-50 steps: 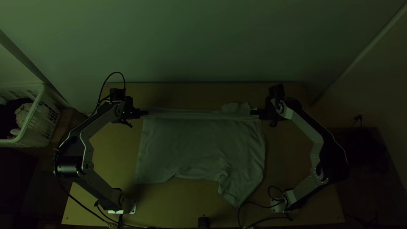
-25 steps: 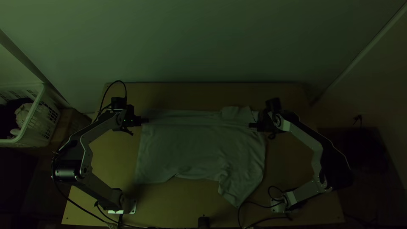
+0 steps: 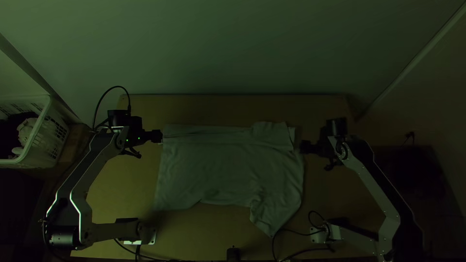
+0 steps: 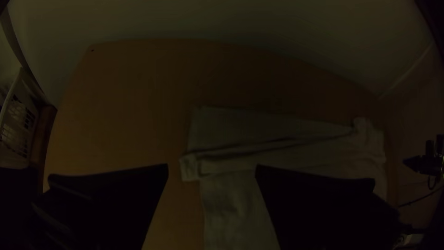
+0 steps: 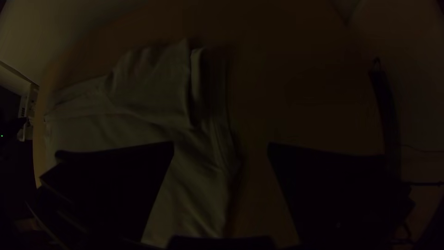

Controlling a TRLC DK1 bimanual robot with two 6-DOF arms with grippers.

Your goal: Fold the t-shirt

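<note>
Sitting left of the light wooden table [image 3: 233,109] is a white plastic basket [image 3: 49,138]. The black left gripper [image 4: 212,165] hangs spread beside a pale, soft t-shirt [image 3: 218,170] lying mid-table, creased toward the far edge. Limp and light, it likely lifts best by its far corners. Nearer, a black cable [image 3: 297,235] could snag it; the black right gripper [image 5: 221,144] is spread too.

All 3 views dim, 2 wrist views darkest, their straight edges bent, glints on left arm [image 3: 85,213]
</note>
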